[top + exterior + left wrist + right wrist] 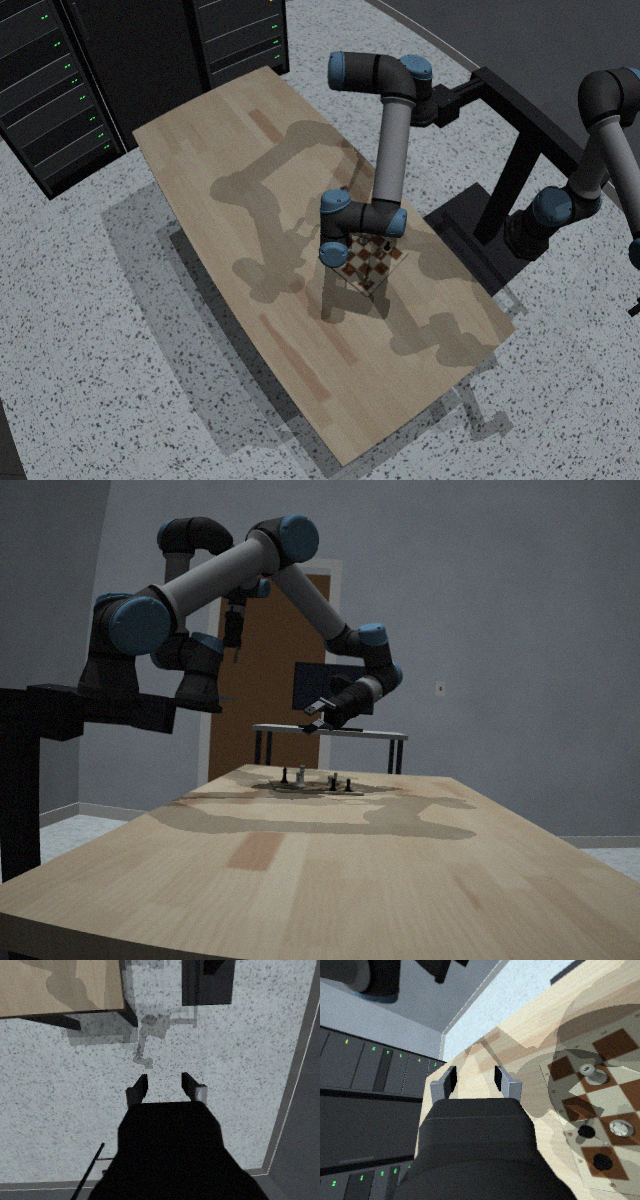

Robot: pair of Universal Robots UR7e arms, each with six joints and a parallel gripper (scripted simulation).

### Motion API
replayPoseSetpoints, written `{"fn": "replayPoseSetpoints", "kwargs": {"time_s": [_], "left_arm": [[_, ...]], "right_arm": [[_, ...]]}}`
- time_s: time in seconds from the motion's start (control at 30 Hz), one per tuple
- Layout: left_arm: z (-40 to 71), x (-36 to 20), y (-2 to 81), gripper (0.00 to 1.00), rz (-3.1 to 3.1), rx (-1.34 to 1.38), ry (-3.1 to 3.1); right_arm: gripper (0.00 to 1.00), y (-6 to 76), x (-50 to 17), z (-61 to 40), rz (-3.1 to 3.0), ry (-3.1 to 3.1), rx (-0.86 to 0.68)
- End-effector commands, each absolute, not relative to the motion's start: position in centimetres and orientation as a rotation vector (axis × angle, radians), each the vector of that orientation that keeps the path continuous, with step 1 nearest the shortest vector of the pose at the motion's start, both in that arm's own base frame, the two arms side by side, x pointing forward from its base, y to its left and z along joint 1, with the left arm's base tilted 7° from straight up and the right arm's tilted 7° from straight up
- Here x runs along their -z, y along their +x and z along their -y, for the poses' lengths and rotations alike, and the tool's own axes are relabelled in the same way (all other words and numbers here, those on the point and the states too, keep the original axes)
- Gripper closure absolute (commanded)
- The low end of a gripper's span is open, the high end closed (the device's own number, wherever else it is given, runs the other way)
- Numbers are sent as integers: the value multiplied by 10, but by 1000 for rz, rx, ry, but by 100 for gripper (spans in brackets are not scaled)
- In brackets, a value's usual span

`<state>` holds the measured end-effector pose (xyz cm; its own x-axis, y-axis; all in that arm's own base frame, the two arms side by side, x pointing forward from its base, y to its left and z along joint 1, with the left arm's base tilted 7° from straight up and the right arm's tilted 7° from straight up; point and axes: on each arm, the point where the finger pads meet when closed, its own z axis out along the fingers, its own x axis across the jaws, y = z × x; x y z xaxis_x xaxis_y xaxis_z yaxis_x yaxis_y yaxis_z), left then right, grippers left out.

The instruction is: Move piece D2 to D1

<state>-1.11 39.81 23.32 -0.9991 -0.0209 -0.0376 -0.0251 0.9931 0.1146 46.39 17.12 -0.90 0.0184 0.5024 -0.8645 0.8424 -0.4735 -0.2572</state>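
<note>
The chessboard [391, 268] [320, 791] [592, 1186] lies on the table with black and white pieces upright on it. Its edge letters are too small to read, so I cannot tell which piece is on D2. Two black pieces stand near one edge, one black piece [586, 1131] beside a white piece [621, 1128], the other black piece [602, 1162] nearer the corner. Another white piece [593, 1074] stands farther along. My right gripper [315, 717] [475, 1073] is open and empty, tilted well above the board. My left gripper [164, 1080] is open and empty, over the floor away from the table.
The right arm hides part of the board in the top view. The wooden table [289, 356] [361, 893] extends on both sides of the board. The black arm stand [509, 191] is beside the table's long edge. Dark server racks [242, 41] stand beyond one short end.
</note>
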Motion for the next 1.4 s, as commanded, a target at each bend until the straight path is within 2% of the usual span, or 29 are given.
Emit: {"fn": "replayPoseSetpoints", "kwargs": {"time_s": [0.0,0.43,0.67,0.93,1.0,1.37], "left_arm": [[-398,-234,-11,0,-3100,-181,-36],[-398,-234,-11,0,-3100,-181,-36],[-398,-234,-11,0,-3100,-181,-36],[-398,-234,-11,0,-3100,-181,-36],[-398,-234,-11,0,-3100,-181,-36],[-398,-234,-11,0,-3100,-181,-36]], "right_arm": [[0,465,1,-167,-1410,2004,1417],[0,467,-33,-146,-1548,2131,1305],[0,465,-61,-126,-1676,2227,1171],[0,458,-99,-95,-1849,2321,936],[0,458,-99,-95,-1849,2321,936],[0,436,-150,-46,-2083,2351,475]]}}
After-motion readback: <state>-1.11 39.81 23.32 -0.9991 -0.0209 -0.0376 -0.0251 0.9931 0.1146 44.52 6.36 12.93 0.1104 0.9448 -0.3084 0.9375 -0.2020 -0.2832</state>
